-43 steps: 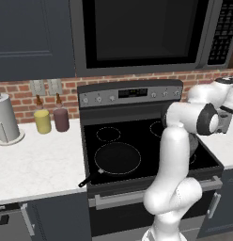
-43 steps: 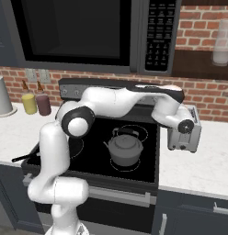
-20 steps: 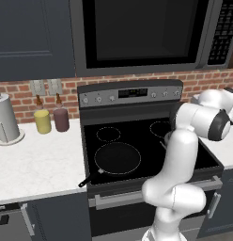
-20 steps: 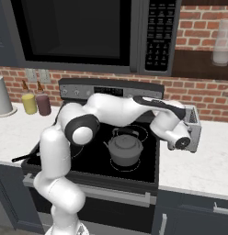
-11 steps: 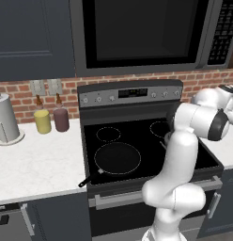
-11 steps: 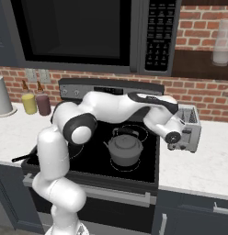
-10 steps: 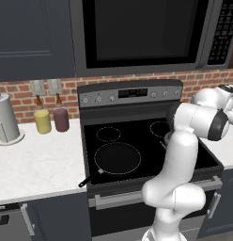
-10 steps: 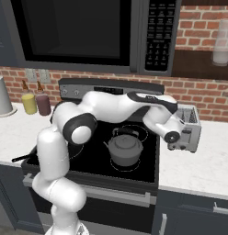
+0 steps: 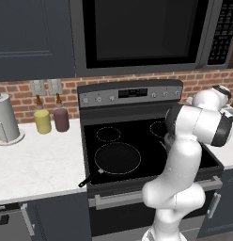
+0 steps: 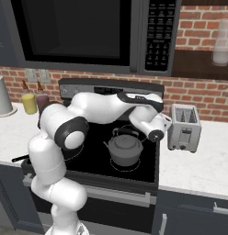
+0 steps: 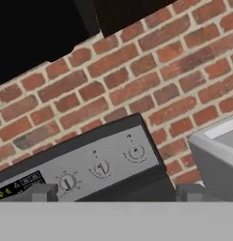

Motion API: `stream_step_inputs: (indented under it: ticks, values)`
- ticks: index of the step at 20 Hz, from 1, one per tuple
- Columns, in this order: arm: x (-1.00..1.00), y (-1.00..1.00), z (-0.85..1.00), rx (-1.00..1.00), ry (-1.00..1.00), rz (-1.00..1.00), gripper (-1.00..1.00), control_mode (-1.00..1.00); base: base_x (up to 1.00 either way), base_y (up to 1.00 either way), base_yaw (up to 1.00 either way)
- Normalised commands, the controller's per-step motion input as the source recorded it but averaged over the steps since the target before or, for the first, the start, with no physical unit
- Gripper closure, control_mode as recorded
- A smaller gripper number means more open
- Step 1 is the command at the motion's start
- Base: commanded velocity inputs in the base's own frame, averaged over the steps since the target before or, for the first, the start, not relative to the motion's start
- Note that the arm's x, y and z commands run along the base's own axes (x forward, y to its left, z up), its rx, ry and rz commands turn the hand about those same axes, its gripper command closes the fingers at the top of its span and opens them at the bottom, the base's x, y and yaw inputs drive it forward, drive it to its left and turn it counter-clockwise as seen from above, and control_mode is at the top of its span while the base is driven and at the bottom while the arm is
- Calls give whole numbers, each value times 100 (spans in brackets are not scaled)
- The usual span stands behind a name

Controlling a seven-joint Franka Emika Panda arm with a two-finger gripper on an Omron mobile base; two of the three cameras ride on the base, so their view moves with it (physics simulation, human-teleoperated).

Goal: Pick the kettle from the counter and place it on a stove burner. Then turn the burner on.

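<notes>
One squat, dark grey metal kettle (image 10: pixel 125 148) with an arched black handle sits on a thin white ring, the stove burner (image 10: pixel 126 164), on glossy black cooktop glass. At its 2 o'clock the hand (image 11: pixel 116 192) is spread wide, empty, facing round silver knobs (image 11: pixel 135 152) below rough red brick. Speckled white bench (image 10: pixel 203 165) flanks the stove.

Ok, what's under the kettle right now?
The kettle sits on the black cooktop, over a thin white burner ring that peeks out around its base. The ring's middle is covered.
</notes>
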Motion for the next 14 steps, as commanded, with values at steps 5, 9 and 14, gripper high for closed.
stream_step_inputs:
  ticks: [5, 9, 14]
  values:
    - [44, 4, 0, 0, 0, 0, -100, -100, 0, 0, 0]
    - [66, -2, 0, 0, 0, 0, -100, -100, 0, 0, 0]
    - [58, -6, 0, 0, 0, 0, -100, -100, 0, 0, 0]
